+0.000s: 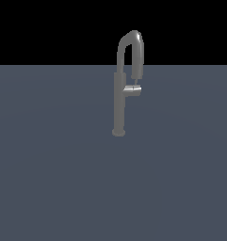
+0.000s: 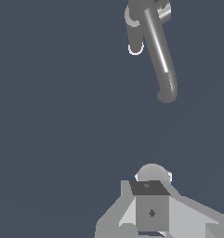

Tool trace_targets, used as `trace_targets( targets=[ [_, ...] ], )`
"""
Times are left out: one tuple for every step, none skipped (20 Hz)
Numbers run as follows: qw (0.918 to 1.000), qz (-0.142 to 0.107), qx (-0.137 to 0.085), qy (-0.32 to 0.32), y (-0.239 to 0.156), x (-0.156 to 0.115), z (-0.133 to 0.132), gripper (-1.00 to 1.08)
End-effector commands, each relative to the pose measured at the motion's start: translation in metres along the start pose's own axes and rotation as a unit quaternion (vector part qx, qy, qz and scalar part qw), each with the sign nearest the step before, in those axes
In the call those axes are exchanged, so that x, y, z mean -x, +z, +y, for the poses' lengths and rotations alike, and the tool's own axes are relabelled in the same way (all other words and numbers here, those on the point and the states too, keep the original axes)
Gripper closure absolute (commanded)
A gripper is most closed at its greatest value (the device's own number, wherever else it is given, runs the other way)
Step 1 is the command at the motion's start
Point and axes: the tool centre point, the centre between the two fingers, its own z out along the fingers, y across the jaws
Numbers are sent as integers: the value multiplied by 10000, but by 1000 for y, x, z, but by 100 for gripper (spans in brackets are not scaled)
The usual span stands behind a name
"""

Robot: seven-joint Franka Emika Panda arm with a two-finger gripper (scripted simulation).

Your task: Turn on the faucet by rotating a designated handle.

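On the grey table (image 1: 53, 179), toward the rear, the faucet (image 1: 119, 101) stands upright, gooseneck arching to the exterior view's right; the handle (image 1: 133, 90) juts from the post on that side, just under the spout end. Your arm is out of the exterior view; the wrist view looks down on the faucet from above, well apart from it; the jaws' spread you cannot tell, nothing visibly held.

The exterior view looks level and side-on from a moderate distance at the upright faucet (image 1: 119, 101) on the grey floor (image 1: 49, 179). The wrist view looks steeply down from above, farther off, with the faucet (image 2: 160, 56) foreshortened. Both views share the faucet and floor
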Motion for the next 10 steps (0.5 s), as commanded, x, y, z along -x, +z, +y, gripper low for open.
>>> trace_targets(
  targets=[
    [9996, -186, -158, 160, -1, -14, -2, 108],
    [9992, -260, -222, 223, -2, -20, -2, 108],
    [9986, -334, -285, 286, -2, -26, -2, 108],
    [9979, -408, -349, 350, -2, -31, -3, 108],
    [9971, -482, -412, 413, -2, -37, -3, 108],
    [9962, -556, -476, 476, -2, -43, -3, 108],
    [9951, -631, -540, 540, -2, -48, -3, 108],
    [9939, -705, -604, 603, -2, -54, -3, 108],
    [9925, -780, -668, 666, -2, -60, -3, 108],
    [9910, -855, -732, 729, -2, -66, -3, 108]
  ],
)
